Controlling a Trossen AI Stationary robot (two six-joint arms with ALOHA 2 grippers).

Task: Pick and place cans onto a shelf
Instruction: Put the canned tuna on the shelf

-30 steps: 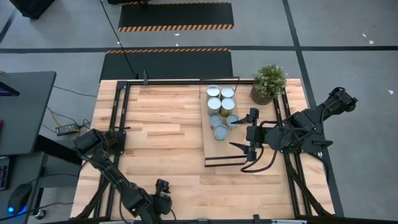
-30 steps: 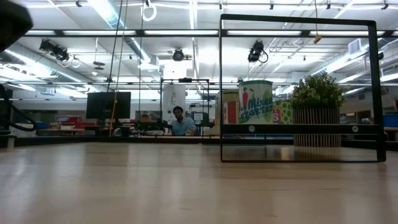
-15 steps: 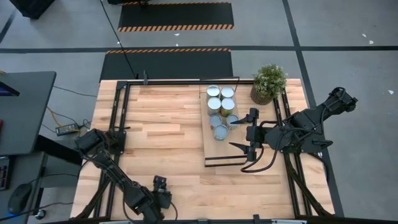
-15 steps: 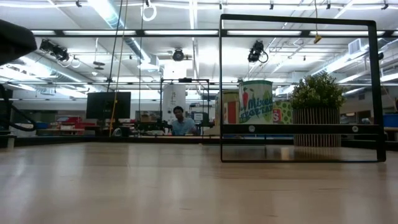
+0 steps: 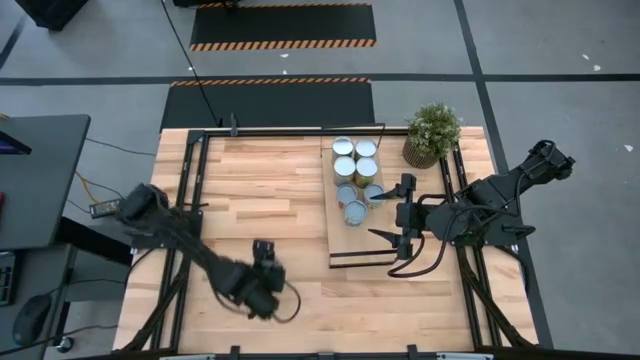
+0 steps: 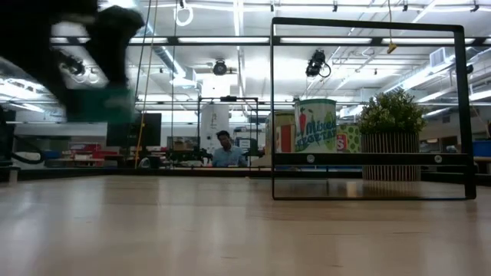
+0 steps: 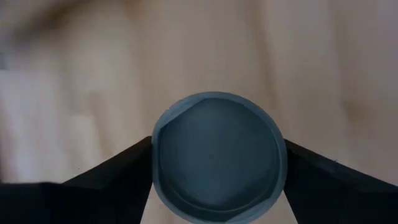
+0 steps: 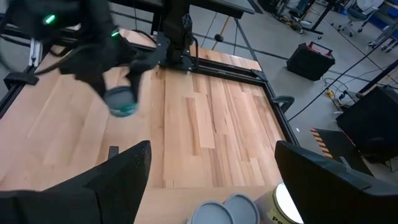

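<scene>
Low view: the left arm (image 6: 92,61) shows you as a dark motion smear at the upper left; you can just make out fingers and a teal-green can there. Left wrist view: the can (image 7: 217,155) is cut by the lower edge, and the tabletop (image 7: 93,74) behind it is blurred. Right wrist view: the cans on the shelf (image 8: 227,211) are clipped at the bottom edge, so you see only parts of their lids and of one can's side. High view: the left gripper (image 5: 262,283) hides whatever is under it.
</scene>
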